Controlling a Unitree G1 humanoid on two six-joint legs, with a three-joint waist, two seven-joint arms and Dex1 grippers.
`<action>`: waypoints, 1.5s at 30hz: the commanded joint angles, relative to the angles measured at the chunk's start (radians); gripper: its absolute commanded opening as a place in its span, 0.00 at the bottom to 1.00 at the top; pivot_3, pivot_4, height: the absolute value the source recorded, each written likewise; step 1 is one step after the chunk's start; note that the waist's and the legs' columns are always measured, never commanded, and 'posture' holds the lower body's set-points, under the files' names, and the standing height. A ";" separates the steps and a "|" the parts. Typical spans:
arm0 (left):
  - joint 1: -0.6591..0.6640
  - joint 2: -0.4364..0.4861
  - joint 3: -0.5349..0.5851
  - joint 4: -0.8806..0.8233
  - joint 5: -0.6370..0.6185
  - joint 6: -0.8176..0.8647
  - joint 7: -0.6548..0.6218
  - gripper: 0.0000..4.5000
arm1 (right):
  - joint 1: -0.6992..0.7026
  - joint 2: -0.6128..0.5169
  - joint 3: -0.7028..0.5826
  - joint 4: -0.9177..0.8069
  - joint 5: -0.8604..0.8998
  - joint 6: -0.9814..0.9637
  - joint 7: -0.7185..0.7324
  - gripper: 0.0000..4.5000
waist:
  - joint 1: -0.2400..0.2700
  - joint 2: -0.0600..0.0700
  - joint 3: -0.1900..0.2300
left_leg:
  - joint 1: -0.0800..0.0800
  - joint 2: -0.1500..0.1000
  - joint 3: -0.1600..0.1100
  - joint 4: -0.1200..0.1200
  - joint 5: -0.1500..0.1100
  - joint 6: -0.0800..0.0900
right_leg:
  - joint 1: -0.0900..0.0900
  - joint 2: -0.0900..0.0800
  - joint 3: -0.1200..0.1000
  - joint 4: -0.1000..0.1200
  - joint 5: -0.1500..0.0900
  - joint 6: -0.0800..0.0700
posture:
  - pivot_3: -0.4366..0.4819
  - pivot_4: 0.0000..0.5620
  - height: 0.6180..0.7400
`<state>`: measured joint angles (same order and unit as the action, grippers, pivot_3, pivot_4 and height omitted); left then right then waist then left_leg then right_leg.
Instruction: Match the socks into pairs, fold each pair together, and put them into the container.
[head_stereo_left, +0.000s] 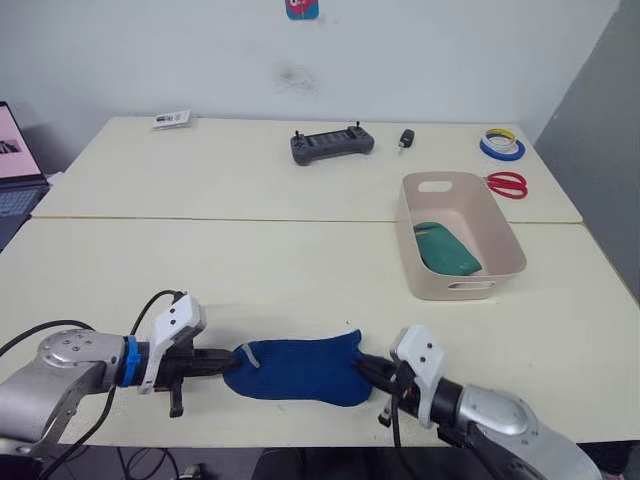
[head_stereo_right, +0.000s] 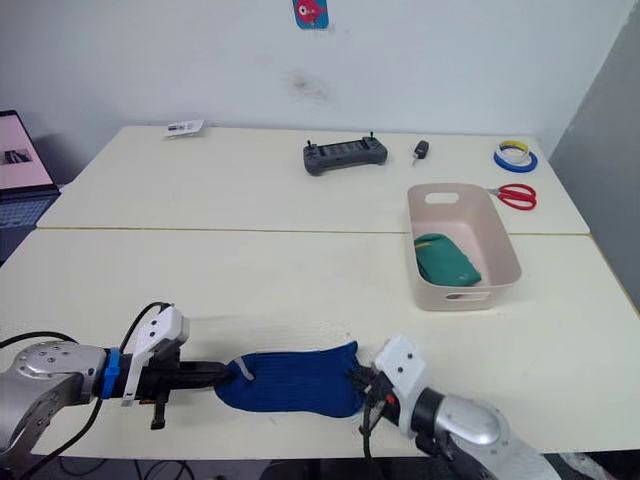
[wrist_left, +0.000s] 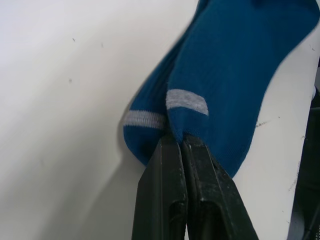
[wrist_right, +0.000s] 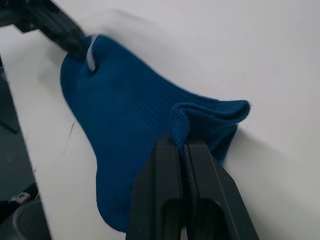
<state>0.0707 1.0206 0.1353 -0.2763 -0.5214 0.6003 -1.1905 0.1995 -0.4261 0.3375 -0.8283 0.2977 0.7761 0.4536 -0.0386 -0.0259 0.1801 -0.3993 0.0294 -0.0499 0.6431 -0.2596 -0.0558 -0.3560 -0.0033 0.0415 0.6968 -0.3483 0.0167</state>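
Note:
Two royal blue socks (head_stereo_left: 300, 368), stacked as one pair, lie flat near the table's front edge. My left gripper (head_stereo_left: 234, 362) is shut on their toe end, where small grey stripes (wrist_left: 186, 101) show. At the opposite end my right gripper (head_stereo_left: 362, 368) is shut on the cuff. The beige-pink container (head_stereo_left: 458, 234) stands at the right of the table, holding a folded green pair (head_stereo_left: 446, 251). The grey socks are out of view.
On the far table lie a black controller (head_stereo_left: 332, 144), a small black key fob (head_stereo_left: 406, 138), tape rolls (head_stereo_left: 501, 144), red scissors (head_stereo_left: 508, 185) and a card (head_stereo_left: 172, 119). A laptop (head_stereo_left: 17, 165) stands at the far left.

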 joint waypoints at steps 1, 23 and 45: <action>-0.040 0.032 0.006 -0.016 -0.006 0.010 -0.020 0.00 | 0.034 0.003 -0.022 -0.050 0.030 -0.044 -0.001 0.01 | 0.003 0.000 0.000 | 0.000 0.000 0.000 0.000 0.000 0.000 | 0.000 0.000 0.000 0.000 0.000 0.000 | 0.48 0.27 1.00; -0.123 0.057 -0.159 0.012 0.080 0.094 0.010 0.00 | 0.032 -0.008 0.020 0.078 -0.053 -0.139 -0.019 0.01 | 0.007 0.000 0.000 | 0.000 0.000 0.000 0.000 0.000 0.000 | 0.000 0.001 0.000 0.000 0.000 0.000 | 0.48 0.27 1.00; 0.064 0.002 0.132 0.033 -0.074 0.170 0.025 0.63 | 0.037 -0.064 -0.106 -0.018 0.057 -0.076 0.016 0.99 | 0.006 -0.001 0.000 | 0.001 0.000 -0.001 0.001 0.000 0.000 | 0.001 0.000 -0.001 0.000 0.000 0.000 | 0.48 0.27 1.00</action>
<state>0.1291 1.0297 0.2331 -0.2093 -0.5602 0.7435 -1.1802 0.2450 -0.4884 0.2290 -0.8148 0.3385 0.7076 0.4606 -0.0324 -0.0264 0.1798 -0.3987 0.0298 -0.0506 0.6438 -0.2597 -0.0556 -0.3545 -0.0030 0.0408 0.6972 -0.3483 0.0166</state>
